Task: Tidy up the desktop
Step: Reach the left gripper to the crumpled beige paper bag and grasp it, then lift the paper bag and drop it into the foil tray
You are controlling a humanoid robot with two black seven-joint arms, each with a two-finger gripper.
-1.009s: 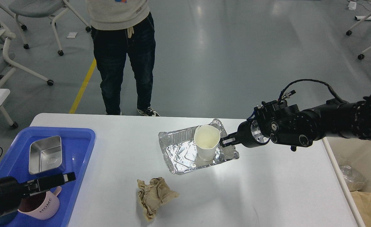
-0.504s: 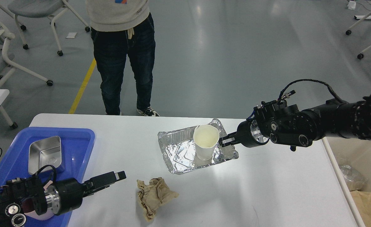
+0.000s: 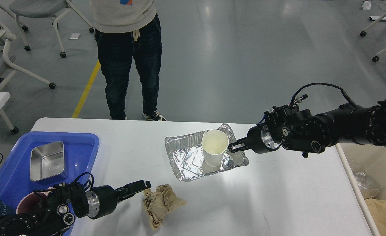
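The white desktop (image 3: 278,196) carries a crumpled foil tray (image 3: 188,165) near its middle, and a white paper cup (image 3: 214,147) stands upright inside it. My right gripper (image 3: 233,146) reaches in from the right with its tips against the cup's right side. Its fingers are too dark and close together to tell apart. A crumpled brown paper ball (image 3: 161,205) lies near the front edge. My left gripper (image 3: 144,185) sits low over the table, its tip at the ball's upper left edge. I cannot make out the gap between its fingers.
A blue tray (image 3: 81,144) at the left holds a steel container (image 3: 47,160) and a pink mug (image 3: 27,204). A person (image 3: 127,59) stands at the far edge. A beige bin (image 3: 370,164) with bags is beside the table's right edge.
My left arm has swung right, from over the blue tray to the crumpled paper ball. The right arm, cup and foil tray have stayed put.
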